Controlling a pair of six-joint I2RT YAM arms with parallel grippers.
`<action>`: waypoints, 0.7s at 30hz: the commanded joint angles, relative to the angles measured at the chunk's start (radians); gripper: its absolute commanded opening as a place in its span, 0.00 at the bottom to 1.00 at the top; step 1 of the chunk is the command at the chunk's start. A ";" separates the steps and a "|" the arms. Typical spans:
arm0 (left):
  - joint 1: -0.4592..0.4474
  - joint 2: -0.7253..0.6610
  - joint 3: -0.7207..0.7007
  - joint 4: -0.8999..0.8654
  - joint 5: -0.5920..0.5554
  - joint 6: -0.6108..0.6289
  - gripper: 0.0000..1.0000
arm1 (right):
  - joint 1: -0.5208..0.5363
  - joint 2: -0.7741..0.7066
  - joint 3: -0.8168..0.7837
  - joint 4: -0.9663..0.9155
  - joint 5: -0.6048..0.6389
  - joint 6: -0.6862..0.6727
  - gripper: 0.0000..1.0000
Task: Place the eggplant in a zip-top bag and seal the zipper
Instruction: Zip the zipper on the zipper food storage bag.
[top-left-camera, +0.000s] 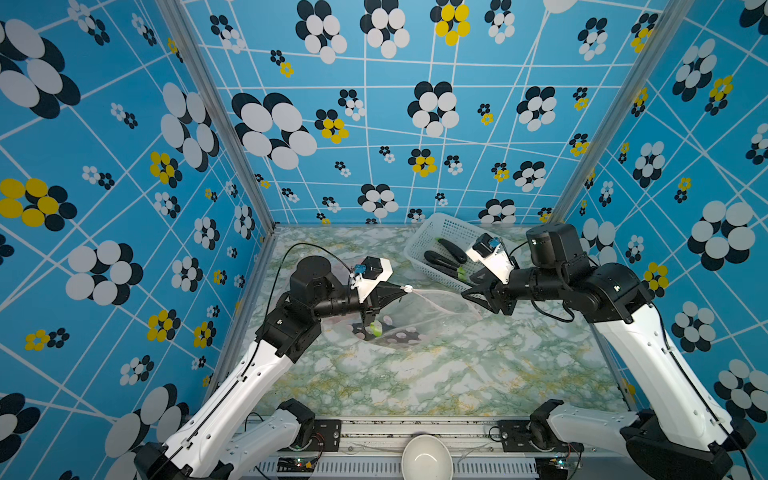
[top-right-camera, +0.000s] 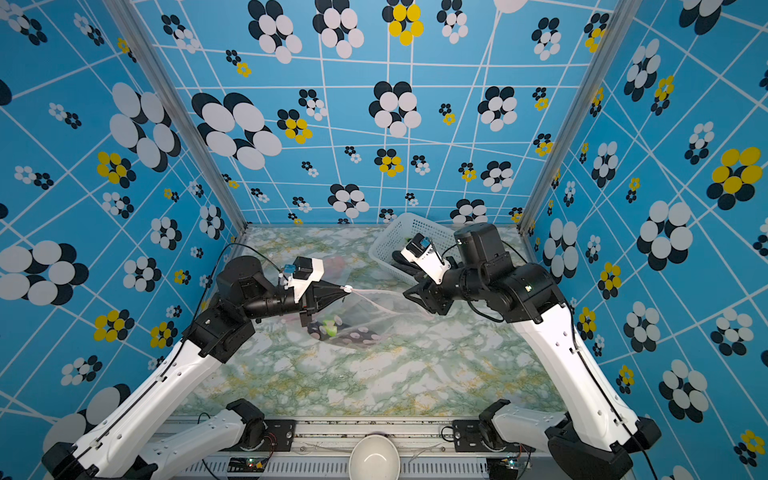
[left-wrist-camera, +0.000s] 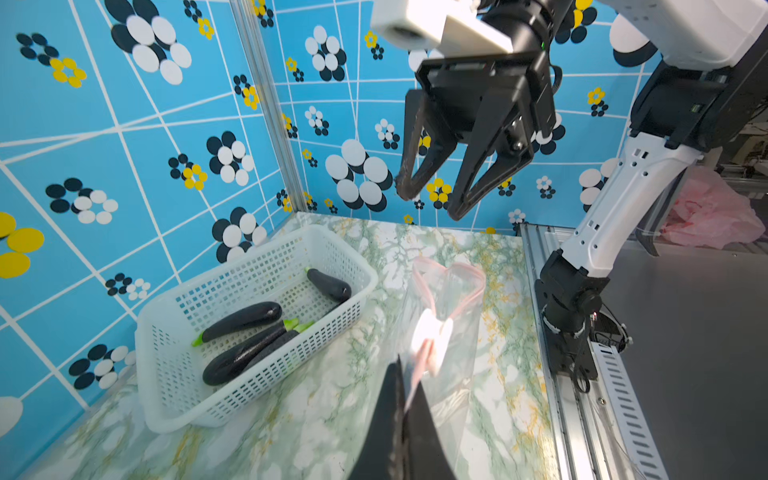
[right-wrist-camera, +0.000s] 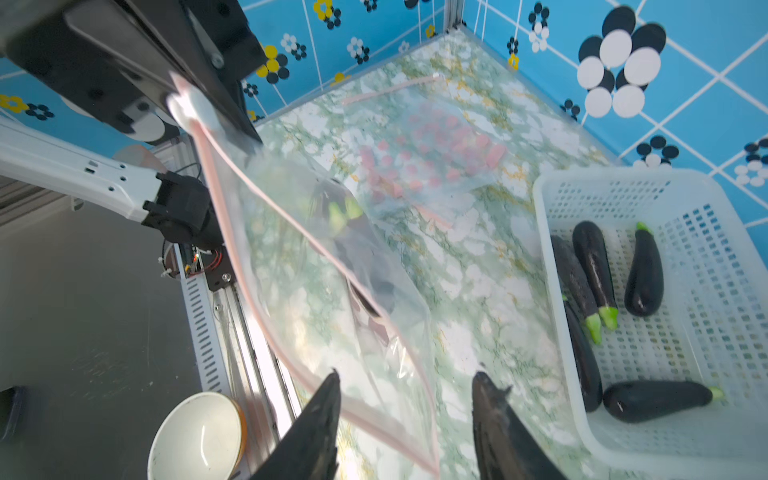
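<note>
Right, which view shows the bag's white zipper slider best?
Right wrist view: the zipper slider looks large and clear on the pink track. The left wrist view has it close but overexposed and blurred; both top views show only a tiny white dot at the left gripper's tip.

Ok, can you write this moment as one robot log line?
left gripper: shut on zip-top bag at slider | right gripper: open | eggplant: inside bag | zipper: open, not sealed
</note>
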 joint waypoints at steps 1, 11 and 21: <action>0.000 0.024 0.060 -0.176 -0.039 0.045 0.00 | 0.076 0.023 0.009 0.216 0.036 0.092 0.52; -0.003 0.111 0.197 -0.394 -0.123 0.006 0.00 | 0.202 0.066 -0.117 0.506 -0.067 0.178 0.53; -0.005 0.100 0.149 -0.268 -0.054 -0.009 0.00 | 0.209 0.090 -0.200 0.601 -0.185 0.193 0.53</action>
